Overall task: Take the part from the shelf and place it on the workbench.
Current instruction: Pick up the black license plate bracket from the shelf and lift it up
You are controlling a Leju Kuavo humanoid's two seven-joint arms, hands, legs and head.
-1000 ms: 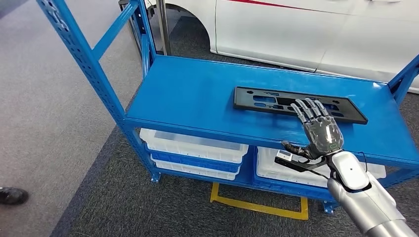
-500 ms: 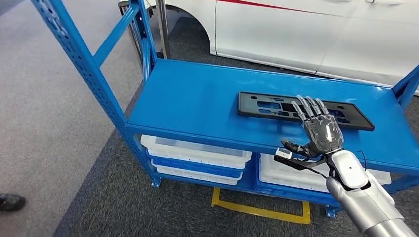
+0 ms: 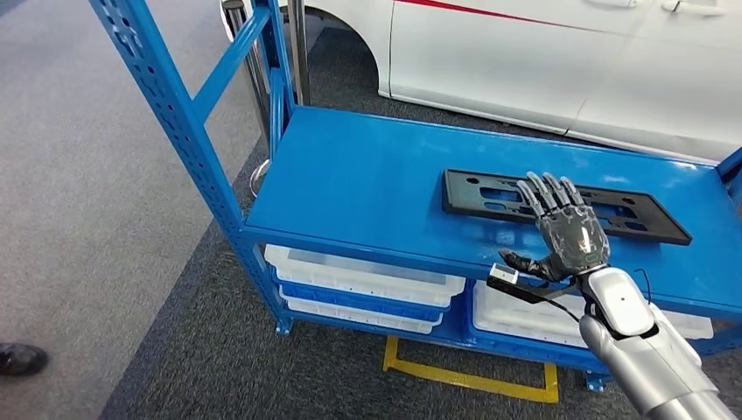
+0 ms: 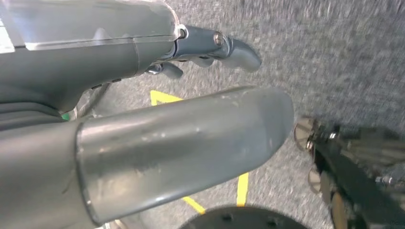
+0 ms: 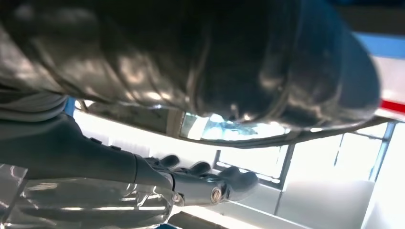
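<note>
In the head view, the part (image 3: 564, 206), a flat black perforated plate, lies on the top deck of the blue shelf (image 3: 367, 188), toward the deck's right end, its long axis running across the deck from left to right. The right hand (image 3: 569, 229) hovers over the near edge of the plate's middle, fingers (image 3: 547, 194) straight and spread, pointing forward across the plate's short side, thumb out to the left, holding nothing; whether the fingertips touch the plate I cannot tell. This hand is plainly the nearer one, so the grasp likely falls to it, and it must close across the narrow width. Under the deck, white bins (image 3: 363, 276) sit stacked on the lower level; their contents are hidden. In the left wrist view, the left hand (image 4: 210, 47) hangs over grey carpet and yellow floor tape (image 4: 241, 188), nothing in it, fingers somewhat curled. In the right wrist view, the dark thumb looms close and blurred, the fingers (image 5: 210, 183) extended and empty.
</note>
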